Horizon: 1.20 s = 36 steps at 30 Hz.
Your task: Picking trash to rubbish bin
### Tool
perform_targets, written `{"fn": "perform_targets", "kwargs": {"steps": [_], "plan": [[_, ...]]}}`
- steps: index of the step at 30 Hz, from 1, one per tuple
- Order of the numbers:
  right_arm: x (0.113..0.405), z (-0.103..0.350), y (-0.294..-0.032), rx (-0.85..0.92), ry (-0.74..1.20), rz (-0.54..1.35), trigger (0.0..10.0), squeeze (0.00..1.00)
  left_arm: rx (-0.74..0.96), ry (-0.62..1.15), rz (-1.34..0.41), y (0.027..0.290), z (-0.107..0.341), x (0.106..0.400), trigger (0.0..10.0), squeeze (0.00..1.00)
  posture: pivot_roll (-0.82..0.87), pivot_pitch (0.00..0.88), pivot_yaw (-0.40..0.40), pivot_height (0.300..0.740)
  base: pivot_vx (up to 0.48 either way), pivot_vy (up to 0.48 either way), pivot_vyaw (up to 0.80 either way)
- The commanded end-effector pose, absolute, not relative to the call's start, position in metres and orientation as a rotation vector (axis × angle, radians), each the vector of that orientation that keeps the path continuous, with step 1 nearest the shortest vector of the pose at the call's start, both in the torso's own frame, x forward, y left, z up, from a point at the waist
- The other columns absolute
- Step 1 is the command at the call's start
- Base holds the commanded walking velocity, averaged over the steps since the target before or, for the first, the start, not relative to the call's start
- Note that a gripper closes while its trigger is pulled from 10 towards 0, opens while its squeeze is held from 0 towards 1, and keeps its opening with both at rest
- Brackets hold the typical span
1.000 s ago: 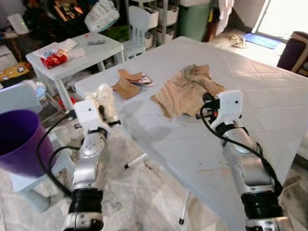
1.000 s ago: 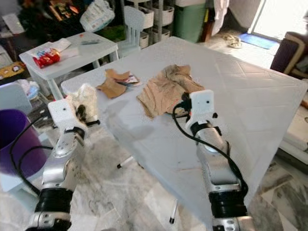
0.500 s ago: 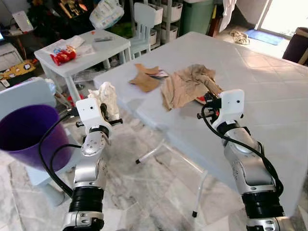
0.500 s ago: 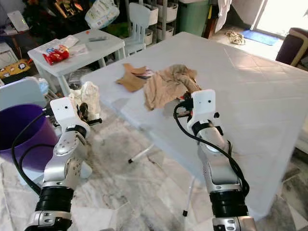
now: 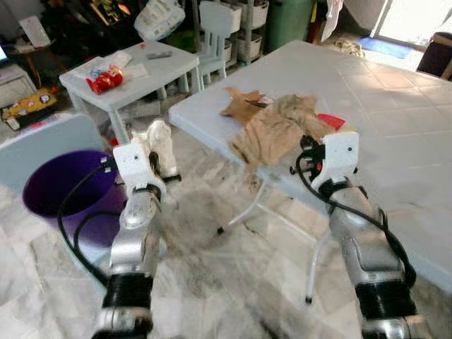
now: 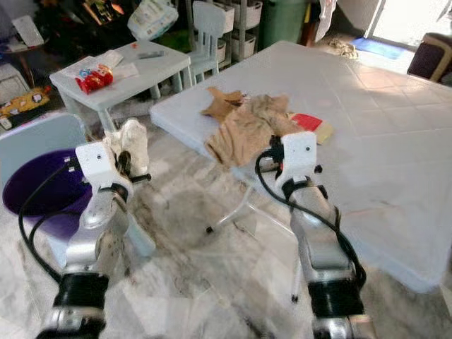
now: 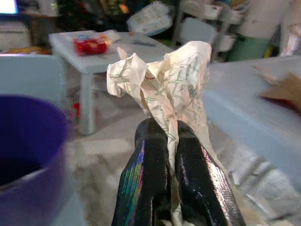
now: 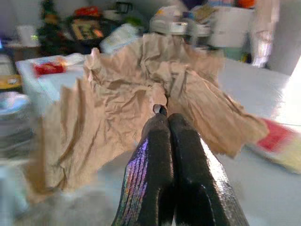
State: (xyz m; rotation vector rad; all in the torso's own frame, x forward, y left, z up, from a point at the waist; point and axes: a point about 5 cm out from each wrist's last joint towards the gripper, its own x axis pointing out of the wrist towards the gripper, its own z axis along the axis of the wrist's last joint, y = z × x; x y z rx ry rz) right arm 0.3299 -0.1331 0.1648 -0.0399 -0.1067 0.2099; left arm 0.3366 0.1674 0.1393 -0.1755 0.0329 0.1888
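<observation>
Left tool (image 7: 165, 136) clamped on crumpled paper (image 7: 162, 80) beside purple bin (image 5: 67, 194); right tool (image 8: 164, 123) seemingly pressed together.

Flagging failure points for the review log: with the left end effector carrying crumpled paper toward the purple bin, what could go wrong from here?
1. The left end effector pinches only the bottom of the crumpled paper; it might slip out before reaching the purple bin.
2. The right end effector is shut against the brown paper at the table edge; backing away could drag it onto the floor.
</observation>
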Motion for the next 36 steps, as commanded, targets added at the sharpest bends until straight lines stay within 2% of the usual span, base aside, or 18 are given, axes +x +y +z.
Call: {"fn": "perform_targets", "kwargs": {"steps": [1,8,36], "plan": [[0.331,0.171,-0.132,-0.052,-0.131,0.216,0.0,0.00,-0.173,0.029,0.195,0.169,0.140,0.337,0.0,0.00,0.03,0.065,-0.011,0.740,0.000,0.000,0.00],[0.332,0.173,-0.132,-0.056,-0.137,0.220,0.0,0.00,-0.169,0.022,0.192,0.169,0.141,0.337,0.0,0.00,0.03,0.060,-0.011,0.740,0.000,0.000,0.22],[0.331,0.173,-0.133,-0.064,-0.137,0.221,0.0,0.00,-0.187,0.014,0.158,0.158,0.142,0.339,0.0,0.00,0.02,0.067,-0.019,0.740,0.000,0.000,0.80]]}}
